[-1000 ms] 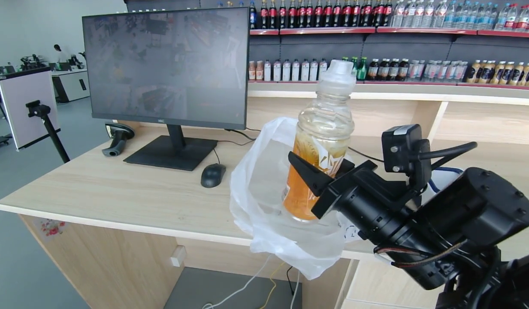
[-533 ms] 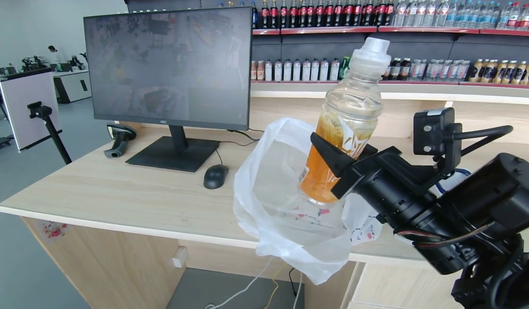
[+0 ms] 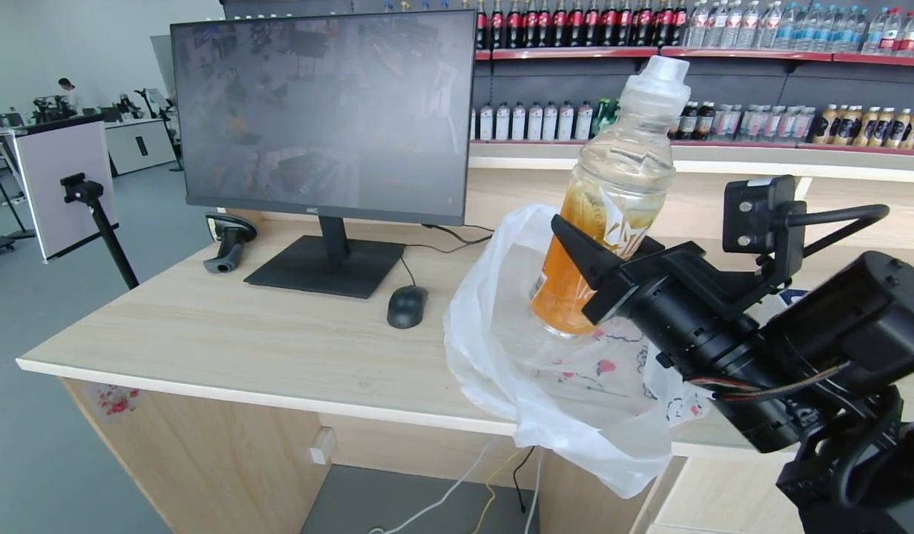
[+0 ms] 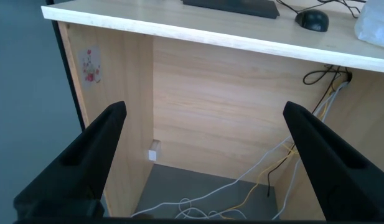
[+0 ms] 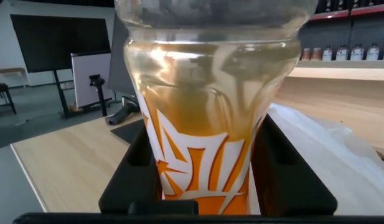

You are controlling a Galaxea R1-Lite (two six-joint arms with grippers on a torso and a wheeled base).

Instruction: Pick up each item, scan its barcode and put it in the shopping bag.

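A clear bottle of orange drink point(image 3: 612, 200) with a white cap hangs slightly tilted over the open mouth of the translucent shopping bag point(image 3: 553, 386). My right gripper point(image 3: 597, 248) is shut on the bottle's lower half. In the right wrist view the bottle point(image 5: 204, 124) sits between the black fingers point(image 5: 139, 168), with the bag point(image 5: 328, 155) behind it. The bag lies on the wooden desk point(image 3: 242, 334) and droops over its front edge. My left gripper point(image 4: 204, 124) is open and holds nothing, low in front of the desk's front panel.
A monitor point(image 3: 323, 111) stands at the back of the desk, with a handheld barcode scanner point(image 3: 230, 241) to its left and a black mouse point(image 3: 407, 306) in front. Drink shelves point(image 3: 723, 119) line the wall behind. Cables point(image 4: 285, 168) hang under the desk.
The right gripper has moved the bottle only a little, still over the bag's mouth. The head camera has turned, shifting the whole scene rightward.
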